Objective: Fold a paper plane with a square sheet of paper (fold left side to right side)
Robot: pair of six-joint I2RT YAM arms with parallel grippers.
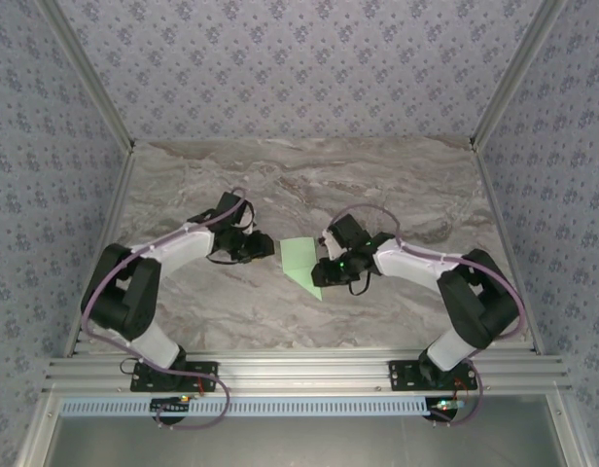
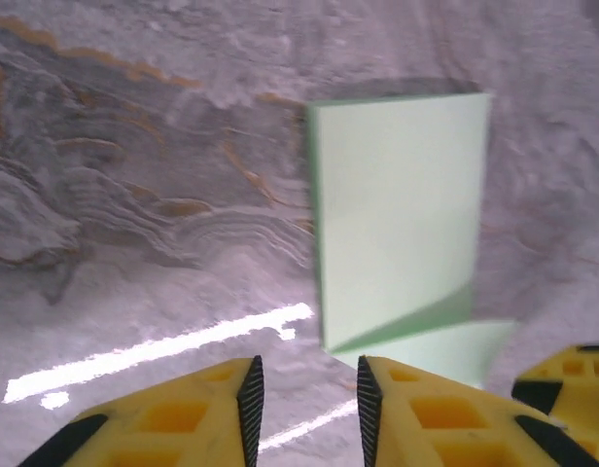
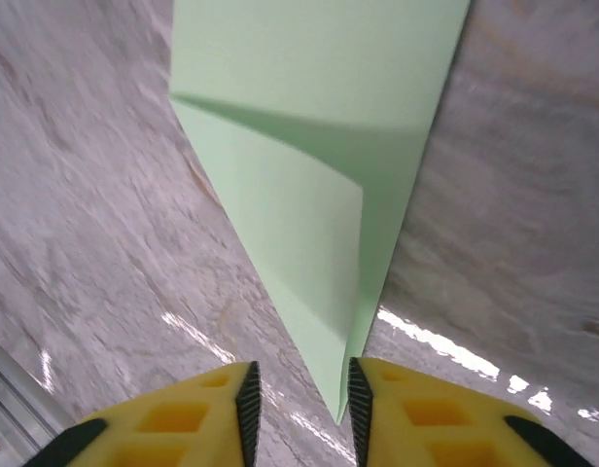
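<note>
Top external view: the thin pale green sheet of paper [image 1: 302, 261], partly folded and tapering to a near point, is lying flat mid-way across the grey marbled table [image 1: 397, 185], between the left gripper [image 1: 271, 248] just to its left and the right gripper [image 1: 326, 269] at its right edge. Left wrist view: the left gripper [image 2: 306, 381] is hovering with its yellow fingers [image 2: 183, 418] slightly parted, gripping nothing, the paper [image 2: 397, 214] lying just beyond. Right wrist view: the right gripper [image 3: 299, 384] is likewise standing slightly parted over the paper's [image 3: 309, 146] pointed tip, not pinching it.
</note>
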